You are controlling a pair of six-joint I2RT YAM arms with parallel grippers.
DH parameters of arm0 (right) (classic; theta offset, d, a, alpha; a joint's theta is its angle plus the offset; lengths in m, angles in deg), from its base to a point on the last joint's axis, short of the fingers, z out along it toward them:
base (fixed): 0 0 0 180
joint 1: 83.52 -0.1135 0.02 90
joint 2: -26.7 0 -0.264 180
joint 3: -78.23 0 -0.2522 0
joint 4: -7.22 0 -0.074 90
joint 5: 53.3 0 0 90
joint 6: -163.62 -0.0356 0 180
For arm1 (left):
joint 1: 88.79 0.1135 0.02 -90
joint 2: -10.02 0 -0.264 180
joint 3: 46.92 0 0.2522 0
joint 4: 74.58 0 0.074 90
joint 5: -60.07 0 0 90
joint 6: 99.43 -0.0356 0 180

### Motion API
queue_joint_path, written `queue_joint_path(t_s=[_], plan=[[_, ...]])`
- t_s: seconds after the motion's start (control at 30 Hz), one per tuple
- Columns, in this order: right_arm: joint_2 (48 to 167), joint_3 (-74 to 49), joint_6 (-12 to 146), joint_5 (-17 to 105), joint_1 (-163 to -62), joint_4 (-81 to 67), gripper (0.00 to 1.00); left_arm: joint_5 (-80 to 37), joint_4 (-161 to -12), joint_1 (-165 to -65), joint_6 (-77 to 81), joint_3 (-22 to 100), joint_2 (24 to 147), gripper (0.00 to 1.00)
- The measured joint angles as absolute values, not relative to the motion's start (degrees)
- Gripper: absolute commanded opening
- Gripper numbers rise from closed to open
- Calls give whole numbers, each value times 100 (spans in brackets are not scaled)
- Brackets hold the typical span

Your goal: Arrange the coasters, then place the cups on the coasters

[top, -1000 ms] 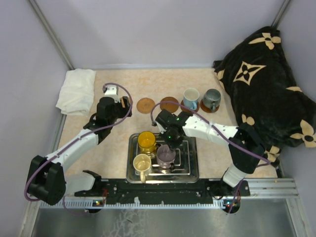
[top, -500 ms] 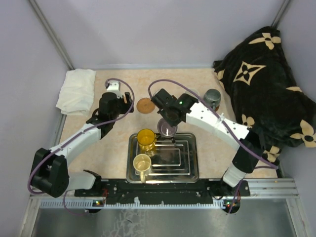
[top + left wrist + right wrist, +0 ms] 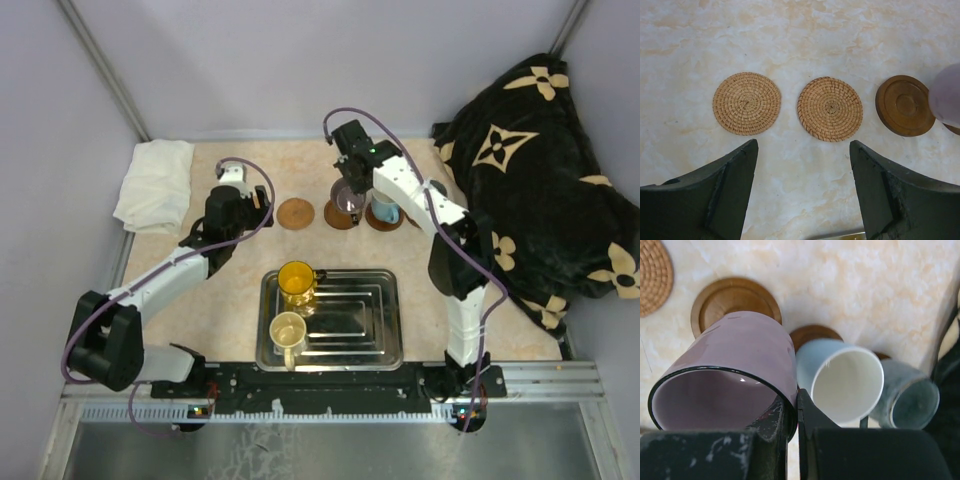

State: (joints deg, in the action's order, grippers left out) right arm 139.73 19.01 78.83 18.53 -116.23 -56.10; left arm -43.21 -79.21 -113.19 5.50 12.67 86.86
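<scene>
Beige marbled counter (image 3: 300, 165) with pale grey walls (image 3: 300, 70) around it is what we look down on. At the back of it the right gripper (image 3: 792, 425) is clamped tight on the rim of the purple mug (image 3: 730, 375), one finger inside the cup and one outside. The mug is held up over the near edge of a dark wooden coaster (image 3: 735, 302), whose far part shows past its base; they do not touch. Just to the right, the pale blue mug (image 3: 842, 380) stands on a second wooden coaster (image 3: 812, 333), and beside that the grey-green mug (image 3: 910, 397) stands on a third coaster, of which we see only a sliver (image 3: 883, 356).

The left gripper (image 3: 802, 150) hangs over the counter with its jaws spread wide and nothing between them. Ahead of it lie two woven coasters (image 3: 746, 103) (image 3: 830, 108) side by side, apart from each other, in a row with the wooden one.

Nearer the arm bases, a steel tray (image 3: 365, 320) holds the yellow mug (image 3: 297, 283) at its back left corner and the cream mug (image 3: 288, 333) at its front left. A white cloth (image 3: 155, 183) lies at the far left and a black blanket (image 3: 540, 160) with tan flower and star shapes is heaped at the right.
</scene>
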Motion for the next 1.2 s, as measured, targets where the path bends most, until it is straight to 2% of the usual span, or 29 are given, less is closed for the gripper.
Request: queue_joint_path(t_s=[0.23, 0.5, 1.2], plan=[[14861, 2959, 8163, 2277, -11551, -5482, 0, -4325, -7926, -11319, 577, 1267, 8688, 80], [15543, 3634, 8211, 2572, -11505, -5521, 0, -4325, -7930, -11319, 574, 1269, 8804, 80], [15765, 3886, 8110, 2642, -11304, -6187, 0, -4347, -7930, -11319, 570, 1300, 8924, 81]])
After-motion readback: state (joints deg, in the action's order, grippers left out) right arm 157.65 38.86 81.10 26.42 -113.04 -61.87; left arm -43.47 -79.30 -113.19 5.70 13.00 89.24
